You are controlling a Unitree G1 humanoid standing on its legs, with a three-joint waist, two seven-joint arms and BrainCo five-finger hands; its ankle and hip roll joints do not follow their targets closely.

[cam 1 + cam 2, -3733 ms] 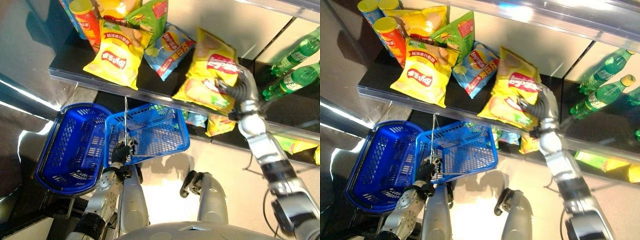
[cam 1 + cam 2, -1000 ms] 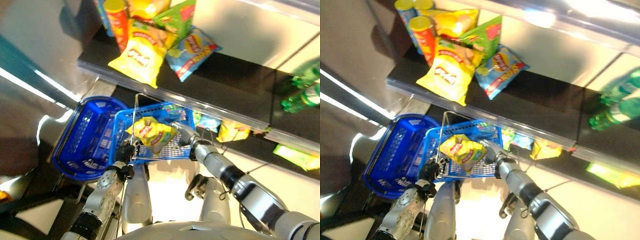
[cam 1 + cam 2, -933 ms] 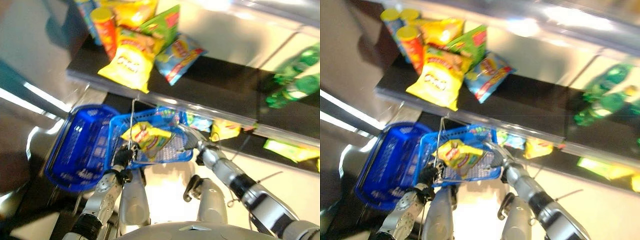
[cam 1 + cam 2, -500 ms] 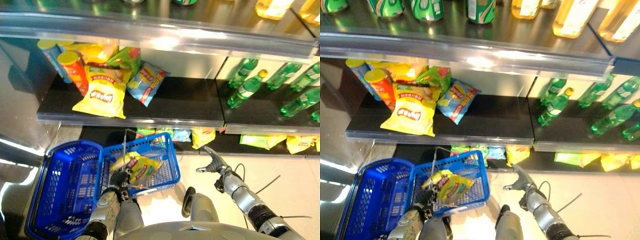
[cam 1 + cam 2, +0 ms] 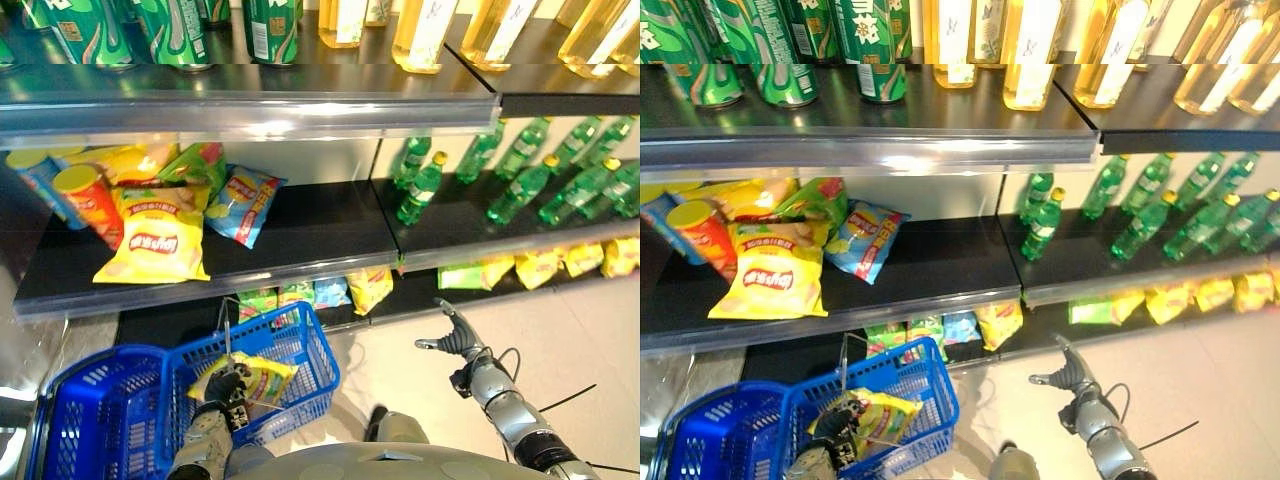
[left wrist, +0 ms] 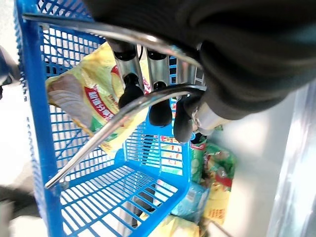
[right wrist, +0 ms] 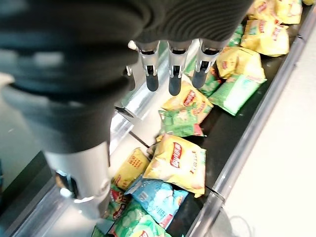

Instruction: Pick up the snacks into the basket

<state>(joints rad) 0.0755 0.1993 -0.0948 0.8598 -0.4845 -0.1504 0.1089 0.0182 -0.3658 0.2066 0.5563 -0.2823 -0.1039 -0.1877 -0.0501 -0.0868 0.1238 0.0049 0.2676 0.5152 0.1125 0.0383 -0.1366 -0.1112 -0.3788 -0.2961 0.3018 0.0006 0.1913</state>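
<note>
**One snack in the basket, more left on the shelf**

A yellow chip bag (image 5: 245, 378) lies inside the basket (image 5: 305, 345), leaning against its blue mesh wall. In the left wrist view the bag (image 6: 94, 98) shows through the open top, just behind the metal handle (image 6: 123, 106). The left hand (image 5: 228, 385) carries the basket — its fingers (image 6: 131, 91) are curled around the handle. A second blue basket (image 5: 85, 420) stands just beside the first one, on the robot's left; I cannot tell whether anything is in it.

The right hand (image 5: 452, 335) hangs free above the floor, well apart from the basket. Its fingers (image 7: 170, 81) are straight and relaxed, and it holds nothing.

So one snack is done, as far as I can judge. Many remain: a large yellow bag (image 5: 150, 245), a blue bag (image 5: 240, 205), a green bag (image 5: 200, 165) and a red can (image 5: 88, 200) lie together on the middle shelf (image 5: 300, 240). More small bags (image 7: 177, 163) lie on the lowest shelf (image 5: 420, 290) near the floor — the right wrist view looks at them closely. The bottles (image 5: 420, 185) further right are drinks, not part of the task, I think. The next step is probably another reach of the right hand to the shelf.
</note>
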